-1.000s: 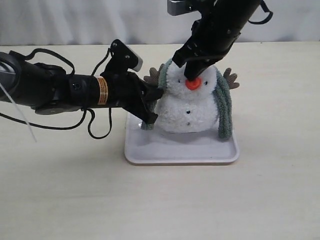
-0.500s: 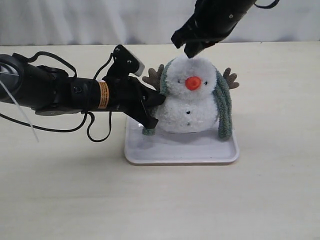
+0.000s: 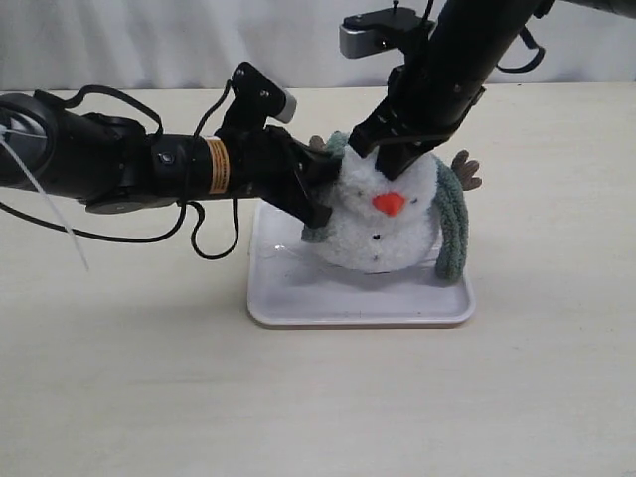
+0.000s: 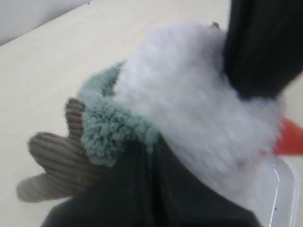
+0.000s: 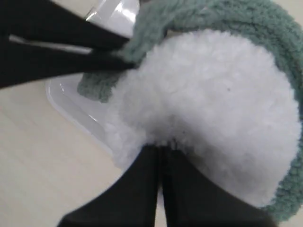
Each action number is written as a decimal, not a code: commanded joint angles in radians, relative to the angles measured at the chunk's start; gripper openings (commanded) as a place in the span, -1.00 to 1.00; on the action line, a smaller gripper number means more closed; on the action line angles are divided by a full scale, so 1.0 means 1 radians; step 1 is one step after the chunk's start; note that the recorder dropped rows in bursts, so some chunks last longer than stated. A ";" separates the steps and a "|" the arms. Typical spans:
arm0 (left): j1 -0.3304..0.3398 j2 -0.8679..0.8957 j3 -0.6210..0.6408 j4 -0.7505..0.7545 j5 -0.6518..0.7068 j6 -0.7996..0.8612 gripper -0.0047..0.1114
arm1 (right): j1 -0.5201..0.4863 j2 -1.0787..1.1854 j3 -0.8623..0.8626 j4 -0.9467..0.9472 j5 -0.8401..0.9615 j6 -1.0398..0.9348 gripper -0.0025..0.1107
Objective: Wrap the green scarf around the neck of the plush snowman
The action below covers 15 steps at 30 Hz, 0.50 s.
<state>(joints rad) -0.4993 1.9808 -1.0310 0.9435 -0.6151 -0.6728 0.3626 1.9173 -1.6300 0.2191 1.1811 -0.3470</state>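
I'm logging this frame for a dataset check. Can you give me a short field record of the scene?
base: white rectangular plastic tray on beige table
toy: white fluffy plush snowman sitting in the tray
garment: grey-green fuzzy knit scarf passes behind the head, ends hanging either side, not crossed in front
left arm: left gripper shut on one scarf end
right arm: right gripper shut, tips pressed into the head's top
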 commanded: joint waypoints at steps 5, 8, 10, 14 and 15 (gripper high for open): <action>-0.002 0.005 -0.018 0.223 0.041 -0.197 -0.92 | 0.001 0.009 0.031 0.004 0.013 -0.025 -0.88; -0.002 0.005 -0.018 0.402 0.031 -0.366 -0.92 | 0.001 0.007 0.026 0.000 0.000 -0.025 -0.88; -0.002 0.005 -0.018 0.486 0.024 -0.445 -0.92 | 0.001 0.001 0.026 0.000 -0.002 -0.025 -0.88; -0.002 0.005 -0.018 0.673 0.022 -0.591 -0.92 | 0.001 -0.018 0.026 0.000 -0.002 -0.025 -0.88; -0.002 0.005 -0.018 0.705 0.017 -0.616 -0.92 | 0.001 -0.022 0.026 0.000 -0.002 -0.025 -0.88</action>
<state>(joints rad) -0.4993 1.9848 -1.0425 1.5252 -0.5800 -1.1851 0.3626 1.9022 -1.6123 0.2449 1.1887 -0.3587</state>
